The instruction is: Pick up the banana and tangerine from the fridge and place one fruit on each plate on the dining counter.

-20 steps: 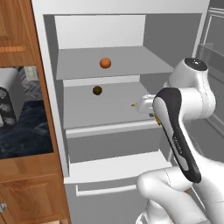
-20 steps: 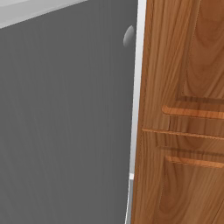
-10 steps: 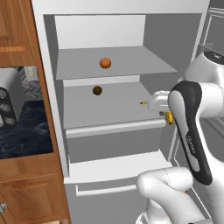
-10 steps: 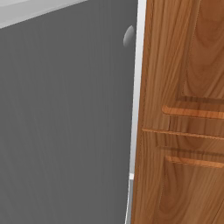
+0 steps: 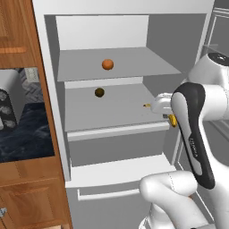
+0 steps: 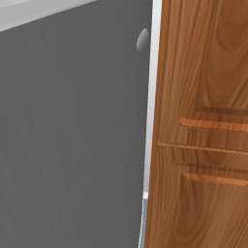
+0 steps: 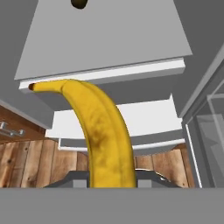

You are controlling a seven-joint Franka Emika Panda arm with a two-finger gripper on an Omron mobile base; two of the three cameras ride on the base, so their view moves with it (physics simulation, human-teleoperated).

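My two-finger gripper (image 7: 111, 181) is clamped on the small curved yellow banana with dark tips (image 7: 103, 131), which rises from between my fingers and arcs up and to the left in the hand view, its dark end pointing toward the front lip of a pale grey shelf. In the left base view my hand sits at the right side of the tall white-grey fridge (image 5: 49, 112), level with the middle shelf, and two bits of the banana (image 5: 172, 120) peek out on either side of my wrist. The small round bright-orange tangerine (image 5: 107, 64) rests on the upper shelf, near its middle, well apart from my hand. One shelf below it lies a dark olive-brown round fruit (image 5: 99, 92), toward the back of that shelf; it also shows at the top edge of the hand view (image 7: 79, 4). To the left of the fridge stands a reddish-brown wooden cabinet (image 5: 27, 179). The right base view shows a flat grey fridge wall (image 6: 72, 135) beside a wooden cabinet door (image 6: 203, 126).
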